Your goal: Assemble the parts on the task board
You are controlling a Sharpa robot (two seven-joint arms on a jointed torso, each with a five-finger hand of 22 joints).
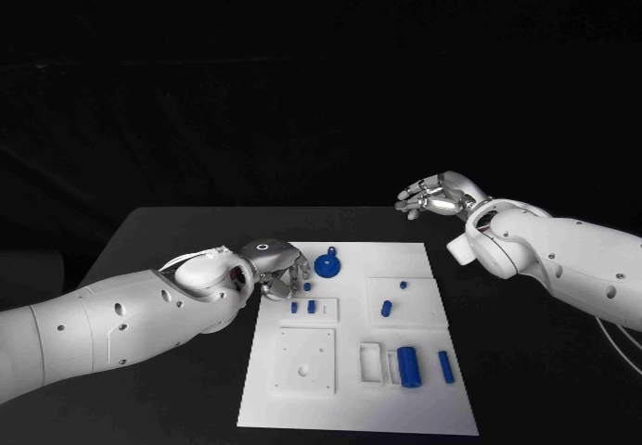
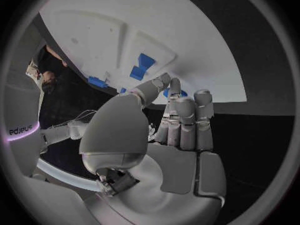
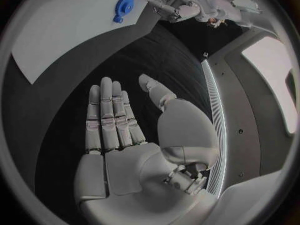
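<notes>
Seemingly we are early in the job: on the flat white task board [image 1: 351, 408], loose blue parts [image 1: 409, 365] lie beside its tray recess, pegs stand near its middle. Our left hand [image 1: 277, 267] hovers over its far-left corner, beside a glossy round disc [image 1: 329, 268], holding nothing; our right hand [image 1: 435, 196] is released, well beyond its far edge.

Black table [image 1: 160, 232] — white task board [image 1: 402, 408] on it.

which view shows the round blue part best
The head view: the round blue part lies in plain sight at the task board's far edge, beside the left hand. The right wrist view shows it small and distant; the left wrist view hides it behind fingers.
</notes>
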